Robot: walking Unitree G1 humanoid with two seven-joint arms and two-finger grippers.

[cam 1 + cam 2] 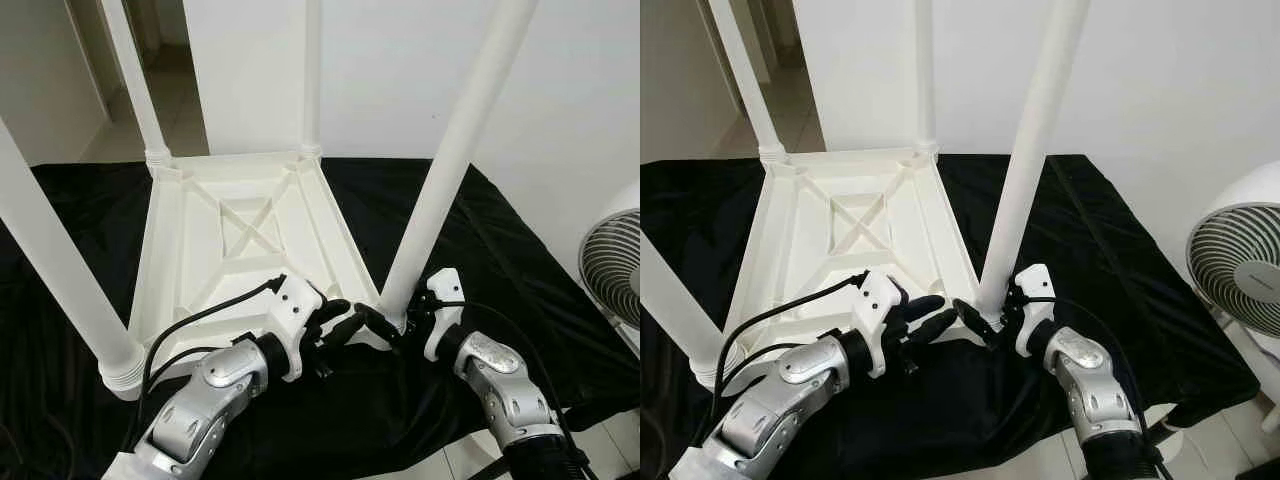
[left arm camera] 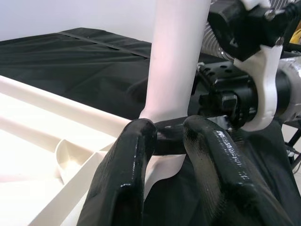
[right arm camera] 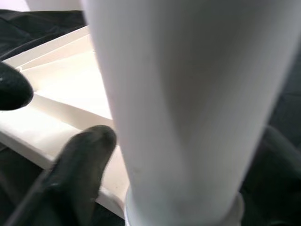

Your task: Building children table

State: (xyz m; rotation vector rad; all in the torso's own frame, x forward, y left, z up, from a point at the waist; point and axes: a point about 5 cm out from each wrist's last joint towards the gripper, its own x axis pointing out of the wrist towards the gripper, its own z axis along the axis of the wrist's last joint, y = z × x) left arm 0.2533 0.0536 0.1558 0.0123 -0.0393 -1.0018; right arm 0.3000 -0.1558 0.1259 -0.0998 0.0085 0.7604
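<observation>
Both silver arms reach in at the near edge. Right tool [image 1: 395, 330] has its fingers either side of the near-right leg [image 1: 440, 190], clamped at its base. Left tool [image 1: 345, 322] just left of it, fingers [image 2: 127, 188] slightly apart, tips near the same corner. White children table [image 1: 240, 235] lies upside down on a black cloth [image 1: 520, 260], four legs pointing up. Fan [image 1: 615, 265] at right.

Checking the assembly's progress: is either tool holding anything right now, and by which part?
The right tool grips the near-right table leg at its base, where it meets the upturned tabletop. The left tool sits beside that corner; its hold cannot be told.
</observation>
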